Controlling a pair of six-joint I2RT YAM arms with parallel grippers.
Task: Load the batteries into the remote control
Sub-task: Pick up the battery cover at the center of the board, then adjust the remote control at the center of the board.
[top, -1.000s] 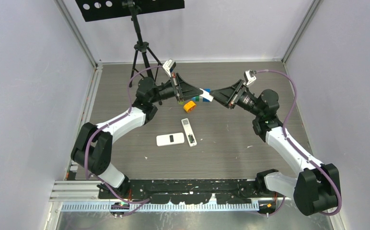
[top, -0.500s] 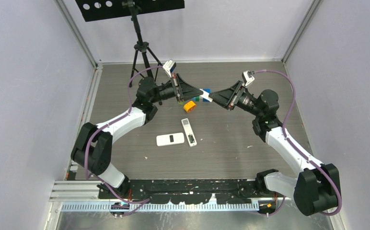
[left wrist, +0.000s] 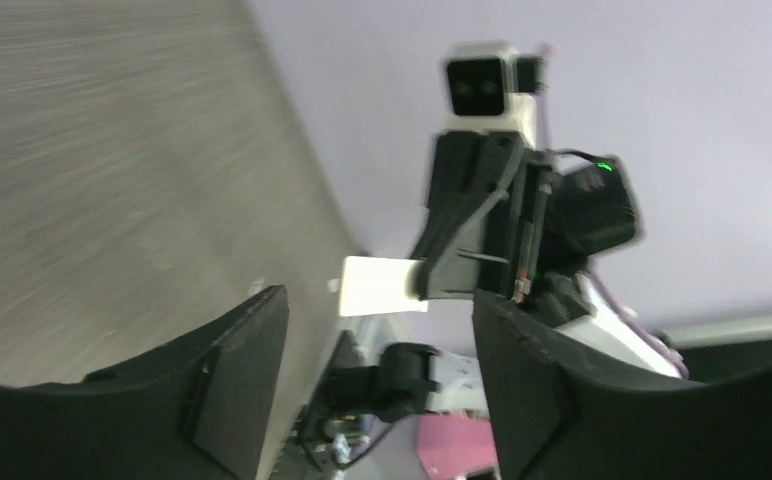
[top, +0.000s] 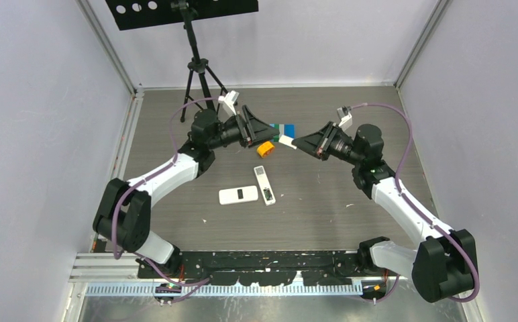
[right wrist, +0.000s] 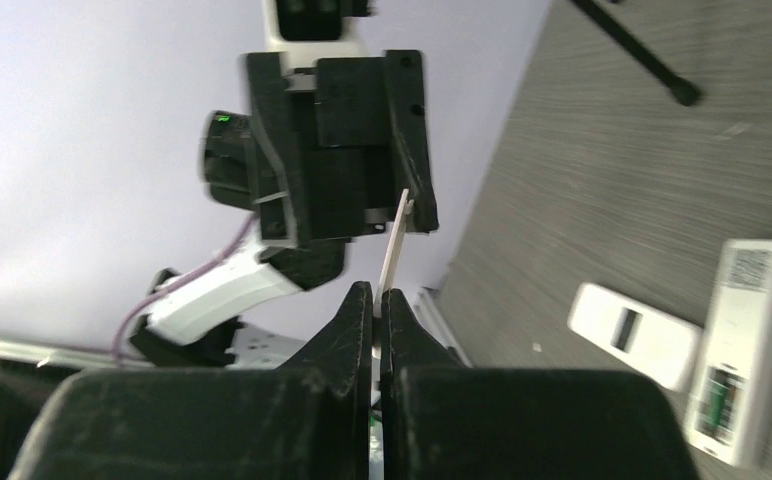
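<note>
The slim white remote control [top: 264, 184] lies mid-table with its dark battery bay open at the near end; the right wrist view shows the remote control [right wrist: 747, 350] at the right edge. A second white remote [top: 238, 195] with a dark window lies beside it. My right gripper [top: 295, 142] hangs above the table, shut on a thin white cover plate [top: 285, 140], seen edge-on as the plate [right wrist: 394, 245] rising from the right gripper [right wrist: 375, 292]. My left gripper [top: 268, 129] faces it, open and apart from the plate [left wrist: 382, 285]; the left gripper [left wrist: 380, 385] holds nothing. I cannot make out the batteries.
An orange block [top: 265, 148] sits on the table under the two grippers, with blue and green blocks [top: 284, 127] just behind. A black tripod [top: 199, 74] stands at the back left. Walls close in the table on three sides.
My left gripper has opened, let go of the white plate and drawn back to the left. My right gripper has shut on the plate and now holds it alone, slightly lower.
</note>
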